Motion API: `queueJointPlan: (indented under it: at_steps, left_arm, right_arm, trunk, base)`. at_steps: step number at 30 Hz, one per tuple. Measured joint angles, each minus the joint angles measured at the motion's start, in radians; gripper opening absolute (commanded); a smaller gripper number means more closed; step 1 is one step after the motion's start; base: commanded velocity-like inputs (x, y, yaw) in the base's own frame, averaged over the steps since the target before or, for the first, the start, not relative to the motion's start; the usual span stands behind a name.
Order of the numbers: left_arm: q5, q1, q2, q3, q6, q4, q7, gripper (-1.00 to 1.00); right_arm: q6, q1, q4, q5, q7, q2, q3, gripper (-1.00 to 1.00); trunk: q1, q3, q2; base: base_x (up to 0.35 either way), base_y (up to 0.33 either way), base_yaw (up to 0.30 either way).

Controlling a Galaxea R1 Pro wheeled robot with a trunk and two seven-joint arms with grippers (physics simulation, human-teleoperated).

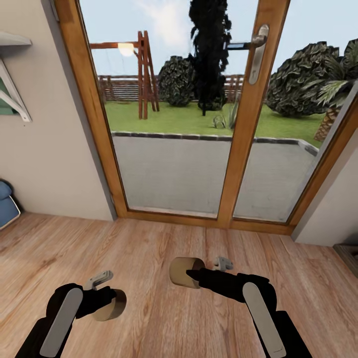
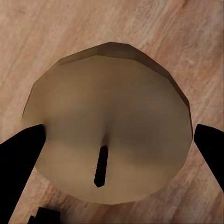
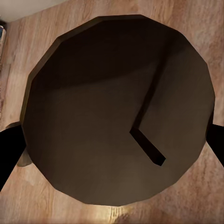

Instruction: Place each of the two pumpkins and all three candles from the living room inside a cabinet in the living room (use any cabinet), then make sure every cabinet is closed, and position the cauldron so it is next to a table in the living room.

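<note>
From the head camera, the robot is facing the wood-framed glass doors (image 1: 199, 124) with the plank floor (image 1: 149, 248) stretching before it. The left gripper (image 1: 110, 302) is holding a candle (image 1: 113, 306) low at the near left, fingers closed on it. The right gripper (image 1: 191, 273) is gripping a second candle (image 1: 181, 271) at centre, wick end turned sideways. A blue cushion edge (image 1: 7, 205) is showing at the far left.

In the left wrist camera, the first candle (image 2: 109, 123) is sitting between dark fingers (image 2: 21, 161) pressing its sides, above the floor.

In the right wrist camera, the second candle (image 3: 119, 109) is lying in shadow, fingers (image 3: 9, 154) touching both sides.
</note>
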Motion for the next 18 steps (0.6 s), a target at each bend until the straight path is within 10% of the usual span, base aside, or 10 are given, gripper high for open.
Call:
queueJointPlan:
  at_steps: [18]
  left_arm:
    - [0.001, 0.000, 0.000, 0.000, 0.000, 0.000, 0.000, -1.00]
  right_arm:
    - [-0.002, 0.000, 0.000, -0.001, 0.001, 0.000, 0.002, -1.00]
  trunk:
    - [-0.050, 0.041, 0.091]
  base:
    - [0.000, 0.000, 0.000]
